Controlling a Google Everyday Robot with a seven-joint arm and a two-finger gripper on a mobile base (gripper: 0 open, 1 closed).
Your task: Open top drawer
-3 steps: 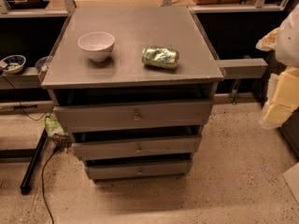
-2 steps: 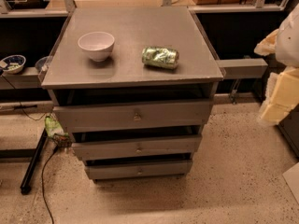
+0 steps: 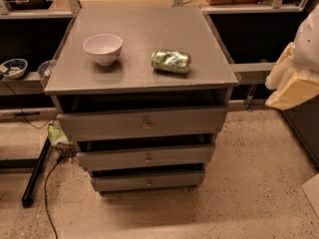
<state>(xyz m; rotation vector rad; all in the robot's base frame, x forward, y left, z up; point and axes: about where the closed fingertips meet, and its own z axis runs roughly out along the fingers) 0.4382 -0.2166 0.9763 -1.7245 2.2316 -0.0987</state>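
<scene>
At the far left a small patterned bowl [image 3: 12, 67] sits on a low dark shelf, and a green scrap [image 3: 57, 134] lies on the speckled floor by the corner of the grey bench [image 3: 144, 34]. On the bench top a white bowl [image 3: 102, 48] stands upright to the left. A crushed green can [image 3: 171, 61] lies on its side to the right, well apart from the bowl.

Under the top, below a dark gap, is the top drawer [image 3: 99, 124]. It is the widest front of the three. Its long axis runs left to right across the view and its flat face points out toward the camera. Its small metal knob [image 3: 146, 124] sits at the centre of that face. The two lower drawers [image 3: 114, 159] are stacked beneath it, each narrower.

The claw [image 3: 293, 78] hangs at the right edge of the view (a pale, yellowish bulk, partly cut off), higher than the bench top and well apart from it. I cannot tell whether it is wide or narrow.

From the claw, the knob lies to the left and lower, in front of the bench. So I judge the reach must first swing leftward and down to come square onto the drawer face. The pull would then run straight out, across the drawer's long axis, toward the viewer
</scene>
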